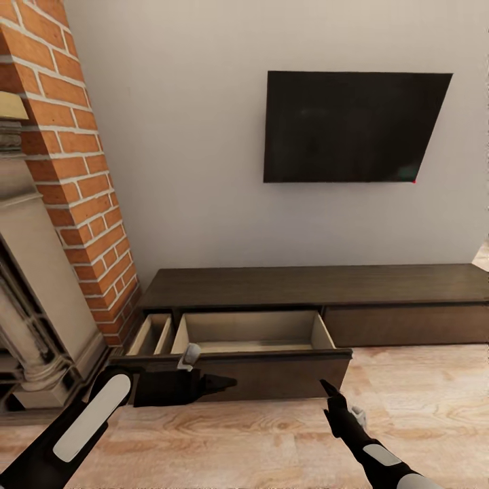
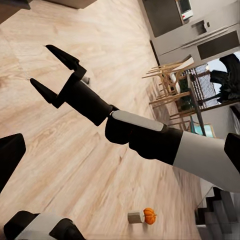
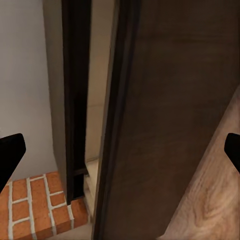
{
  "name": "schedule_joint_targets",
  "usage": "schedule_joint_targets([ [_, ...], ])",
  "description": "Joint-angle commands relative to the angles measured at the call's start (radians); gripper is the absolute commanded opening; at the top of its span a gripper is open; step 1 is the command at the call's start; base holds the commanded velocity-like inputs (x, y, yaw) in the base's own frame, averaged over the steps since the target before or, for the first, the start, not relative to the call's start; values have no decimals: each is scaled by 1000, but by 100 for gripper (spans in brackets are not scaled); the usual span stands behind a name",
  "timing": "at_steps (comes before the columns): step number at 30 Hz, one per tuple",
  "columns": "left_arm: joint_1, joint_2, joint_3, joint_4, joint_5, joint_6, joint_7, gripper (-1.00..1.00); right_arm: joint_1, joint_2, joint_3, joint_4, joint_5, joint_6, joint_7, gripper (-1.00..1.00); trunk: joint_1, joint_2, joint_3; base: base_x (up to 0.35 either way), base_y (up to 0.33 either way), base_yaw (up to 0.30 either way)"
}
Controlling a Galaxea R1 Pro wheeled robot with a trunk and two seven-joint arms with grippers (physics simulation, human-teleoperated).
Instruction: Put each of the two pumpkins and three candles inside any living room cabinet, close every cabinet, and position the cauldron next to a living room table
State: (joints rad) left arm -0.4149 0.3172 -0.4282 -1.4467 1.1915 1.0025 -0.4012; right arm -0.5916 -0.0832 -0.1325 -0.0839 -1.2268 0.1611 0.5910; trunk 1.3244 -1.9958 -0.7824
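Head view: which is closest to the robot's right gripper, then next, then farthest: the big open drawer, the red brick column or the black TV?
From the right gripper:
1. The big pulled-out dark wood drawer with a pale inside, just ahead of it.
2. The red brick column, far to the left.
3. The flat black TV, high on the wall.

Matt dark-brown wooden cabinet (image 1: 319,285) with pale wood drawer interiors, grainy light wood floor (image 1: 421,401), rough red brick chimney (image 1: 75,170).
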Motion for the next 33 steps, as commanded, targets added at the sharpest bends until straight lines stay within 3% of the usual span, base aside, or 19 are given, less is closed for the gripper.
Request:
schedule_joint_targets([
  [1, -1, 1, -1, 0, -6, 1, -7, 100, -1, 0, -8, 0, -2, 8, 3, 100, -4, 7, 2, -64, 0, 0],
  [11, -1, 3, -1, -1, -6, 1, -7, 100, 2, -4, -7, 23, -2, 4, 4, 100, -43, 77, 34, -13, 0, 0],
  [21, -1, 1, -5, -3, -6, 2, -7, 100, 5, -27, -7, 57, -3, 2, 1, 100, -81, 147, 65, 0, 0, 0],
  [33, -1, -2, -21, -4, -6, 2, -7, 100, 31, -30, -6, 56, -1, -49, 4, 100, -127, 231, 103, 0, 0, 0],
])
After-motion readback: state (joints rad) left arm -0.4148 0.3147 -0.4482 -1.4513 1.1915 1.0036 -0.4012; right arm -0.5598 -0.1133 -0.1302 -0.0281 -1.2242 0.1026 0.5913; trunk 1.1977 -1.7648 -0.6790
